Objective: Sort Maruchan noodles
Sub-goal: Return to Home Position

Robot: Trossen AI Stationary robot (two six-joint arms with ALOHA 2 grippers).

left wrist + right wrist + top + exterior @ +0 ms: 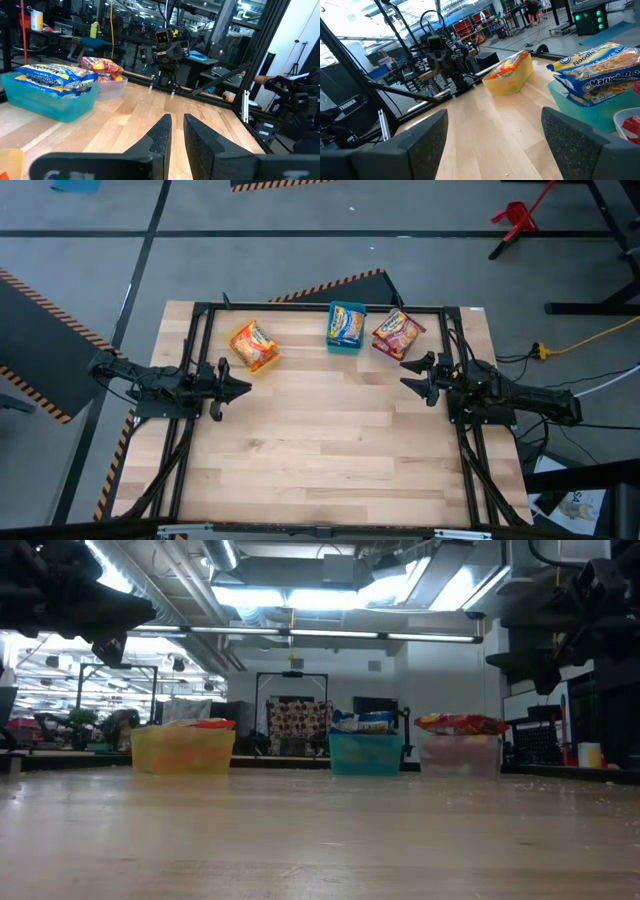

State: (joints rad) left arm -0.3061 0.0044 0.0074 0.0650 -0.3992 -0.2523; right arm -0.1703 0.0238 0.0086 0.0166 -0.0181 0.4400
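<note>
1. On wooden table, finds bare boards across middle and near side. Beyond far edge, sees a workshop with racks, frames and strip lights.
2. Counts three bins in a row along far edge: yellow bin toward left, teal bin in middle, clear bin toward right, each apart from its neighbour.
3. Locates noodle packets by colour: orange packets in yellow bin, blue packets in teal bin, red packets in clear bin. Finds none loose on boards. Judges sorting complete.
4. Places left gripper above left side of table, raised off boards, on near side of yellow bin and apart from it. Reads fingers as nearly together with only a thin gap, nothing between them.
5. Places right gripper above right side, raised, near clear bin. Reads fingers as spread wide and empty.
6. Judges step in hand as a return to rest pose, no load carried.
7. Flags hazards:
   - Notes blue and red packets heaped above bin rims, and expects a nudge to any bin to tip one out.
   - Rates right gripper as likeliest cause, given wide-spread fingers so close to clear bin.
   - Recommends pulling back away from the bin row, not along it.
</note>
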